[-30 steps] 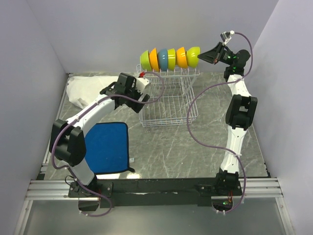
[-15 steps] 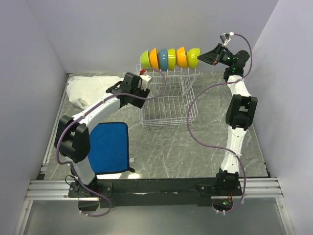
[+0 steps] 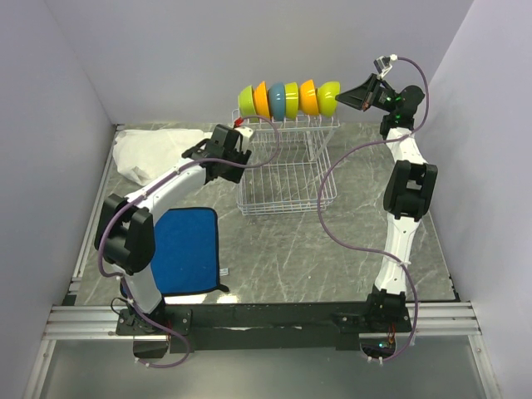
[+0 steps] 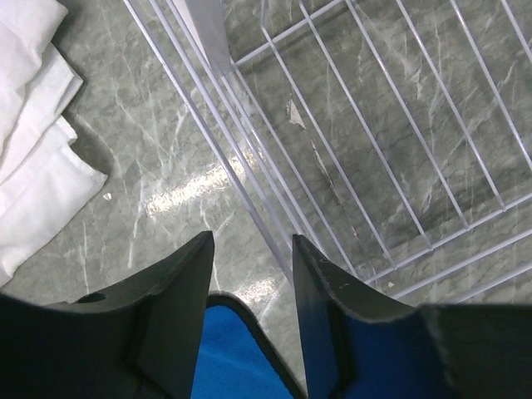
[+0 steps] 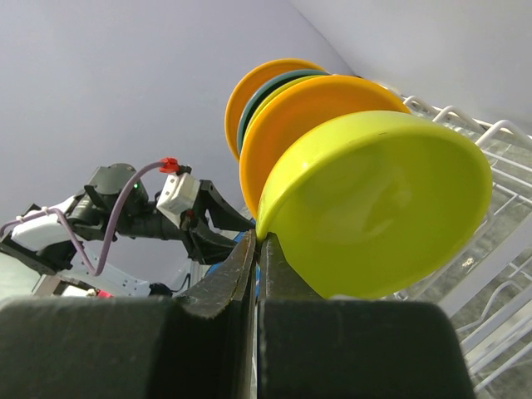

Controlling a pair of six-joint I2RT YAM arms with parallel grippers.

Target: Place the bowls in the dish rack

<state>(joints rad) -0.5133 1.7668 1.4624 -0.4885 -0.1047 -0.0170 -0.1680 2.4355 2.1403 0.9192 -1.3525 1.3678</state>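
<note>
Several bowls stand on edge in a row on the upper shelf of the white wire dish rack: lime, orange, blue, lime, orange and lime. My right gripper is shut, its tips against the rim of the end lime bowl. The orange bowl stands behind it. Low beside the rack's left side, my left gripper is open with nothing between its fingers. Rack wires lie just ahead of it.
A crumpled white cloth lies at the back left and shows again as a white cloth in the left wrist view. A blue mat lies on the marble table near the left arm's base; the mat corner shows under the left fingers.
The left gripper's jaws have narrowed, and the left arm has shifted slightly toward the rack. The right arm and the bowls have not moved.
</note>
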